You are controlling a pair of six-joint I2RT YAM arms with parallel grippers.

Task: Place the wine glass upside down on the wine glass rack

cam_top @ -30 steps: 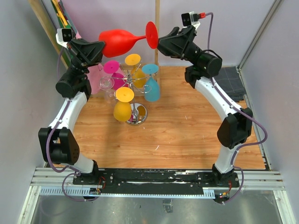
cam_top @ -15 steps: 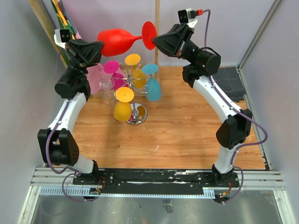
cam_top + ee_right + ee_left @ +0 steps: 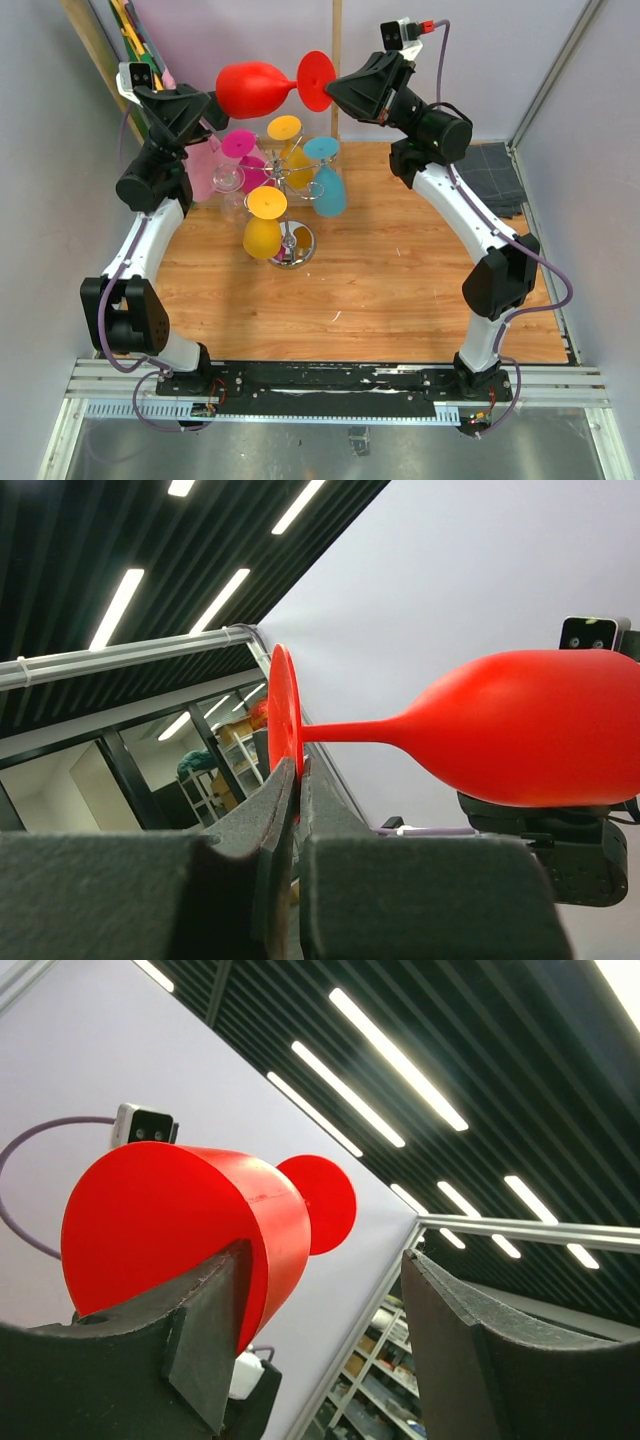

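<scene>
The red wine glass [image 3: 255, 90] hangs on its side high above the table, bowl to the left, foot to the right. My right gripper [image 3: 335, 90] is shut on the rim of its round foot; in the right wrist view the fingertips [image 3: 298, 765] pinch the foot and the bowl [image 3: 540, 730] reaches away to the right. My left gripper [image 3: 207, 100] is open at the bowl's mouth. In the left wrist view the jaws [image 3: 325, 1260] stand wide apart, with the bowl [image 3: 190, 1220] beside the left finger. The wine glass rack [image 3: 297, 243] stands below on its shiny round base.
Yellow [image 3: 263, 235], teal [image 3: 325, 190], magenta [image 3: 240, 148] and orange [image 3: 285, 130] glasses hang upside down on the rack. A clear glass [image 3: 228, 180] hangs there too, and a pink object [image 3: 205, 165] stands left of the rack. A wooden post [image 3: 337, 40] rises behind, and a dark mat [image 3: 495, 165] lies at the right.
My right gripper has shut on the glass's foot. My left gripper has opened off the bowl. The glass has shifted slightly to the right.
</scene>
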